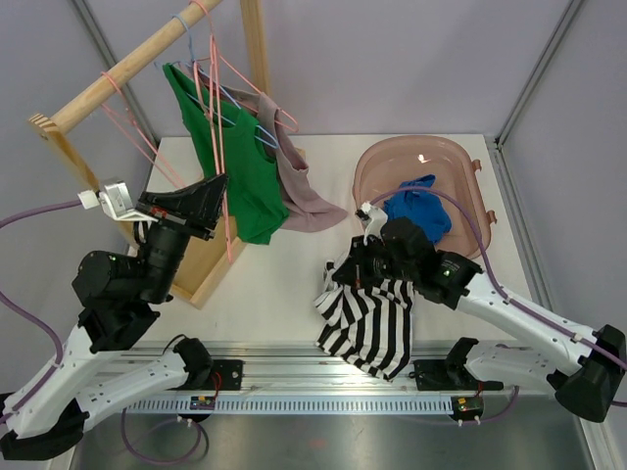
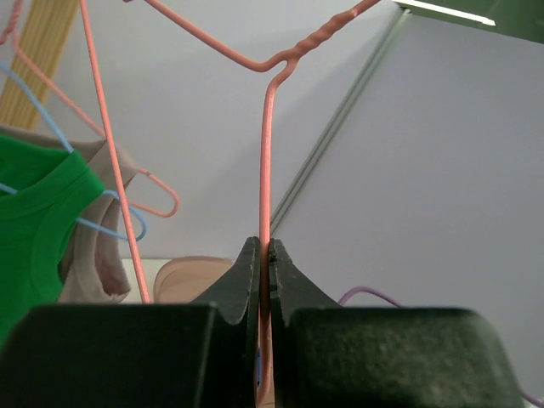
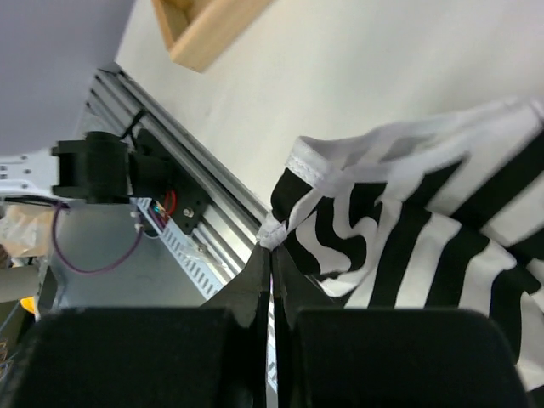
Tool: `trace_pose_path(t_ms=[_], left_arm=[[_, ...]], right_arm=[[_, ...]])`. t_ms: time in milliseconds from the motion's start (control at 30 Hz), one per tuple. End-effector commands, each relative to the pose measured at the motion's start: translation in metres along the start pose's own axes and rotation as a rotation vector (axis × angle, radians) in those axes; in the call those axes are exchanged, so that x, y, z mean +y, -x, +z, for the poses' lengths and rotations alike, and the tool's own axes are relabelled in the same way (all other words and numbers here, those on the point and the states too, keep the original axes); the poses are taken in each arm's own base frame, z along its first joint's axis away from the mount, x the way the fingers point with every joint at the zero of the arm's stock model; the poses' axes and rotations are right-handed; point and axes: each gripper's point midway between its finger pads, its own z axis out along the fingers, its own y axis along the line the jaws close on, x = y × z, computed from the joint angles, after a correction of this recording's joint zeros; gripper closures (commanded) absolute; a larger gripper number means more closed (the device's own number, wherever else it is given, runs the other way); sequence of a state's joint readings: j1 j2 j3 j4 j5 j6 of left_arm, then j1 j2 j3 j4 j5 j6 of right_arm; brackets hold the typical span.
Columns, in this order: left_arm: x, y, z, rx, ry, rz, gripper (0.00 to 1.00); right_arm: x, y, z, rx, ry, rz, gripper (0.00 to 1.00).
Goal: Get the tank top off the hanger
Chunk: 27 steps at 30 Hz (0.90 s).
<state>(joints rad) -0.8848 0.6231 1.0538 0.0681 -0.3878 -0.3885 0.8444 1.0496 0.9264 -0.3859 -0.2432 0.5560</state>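
left fingers (image 2: 242, 285) clamped on pink wire hanger (image 2: 266, 153) | right fingers (image 3: 252, 285) clamped on black-and-white striped tank top (image 3: 408, 255), well right of hanger | we steady hanger, draw top clear

left gripper (image 2: 264, 280) clamped on pink hanger (image 2: 266, 170) wire, running upward. green top (image 2: 34, 229) at left, beside taupe garment (image 2: 98, 246).
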Motion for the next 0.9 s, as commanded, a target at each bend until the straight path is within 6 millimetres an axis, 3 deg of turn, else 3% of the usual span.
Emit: trace_pose_path(t_ms=[0,33,67,100,133,367,533,667,767,867], left_arm=[[0.025,-0.002,-0.001,-0.009,0.148,-0.046,1.00],[0.030,0.000,-0.001,-0.020,0.180,-0.052,1.00],[0.031,0.001,0.000,-0.016,0.198,-0.056,1.00],[0.034,0.001,0.000,-0.018,0.215,-0.060,1.00],[0.037,0.002,0.000,-0.018,0.240,-0.065,1.00],[0.033,0.004,0.009,-0.038,0.251,-0.120,1.00],[0.041,0.004,0.009,-0.070,0.296,-0.150,1.00],[0.014,0.012,0.018,-0.058,0.158,-0.106,1.00],[0.006,0.014,0.017,-0.047,0.118,-0.114,1.00],[0.023,0.017,0.008,-0.067,0.199,-0.136,1.00]], right_arm=[[-0.017,0.003,0.010,-0.078,-0.101,0.018,1.00],[-0.023,-0.005,0.012,-0.062,-0.117,0.026,0.84],[-0.025,-0.008,0.012,-0.058,-0.121,0.032,0.61],[-0.027,-0.009,0.011,-0.061,-0.130,0.040,0.35],[-0.032,-0.011,0.010,-0.063,-0.152,0.044,0.01],[-0.036,0.000,-0.004,-0.113,-0.198,0.020,0.01],[-0.043,0.002,-0.006,-0.119,-0.238,0.006,0.00],[-0.049,0.000,-0.002,-0.105,-0.258,-0.006,0.01],[-0.052,-0.001,0.000,-0.097,-0.273,-0.011,0.00],[-0.050,0.000,0.004,-0.095,-0.267,-0.011,0.00]])
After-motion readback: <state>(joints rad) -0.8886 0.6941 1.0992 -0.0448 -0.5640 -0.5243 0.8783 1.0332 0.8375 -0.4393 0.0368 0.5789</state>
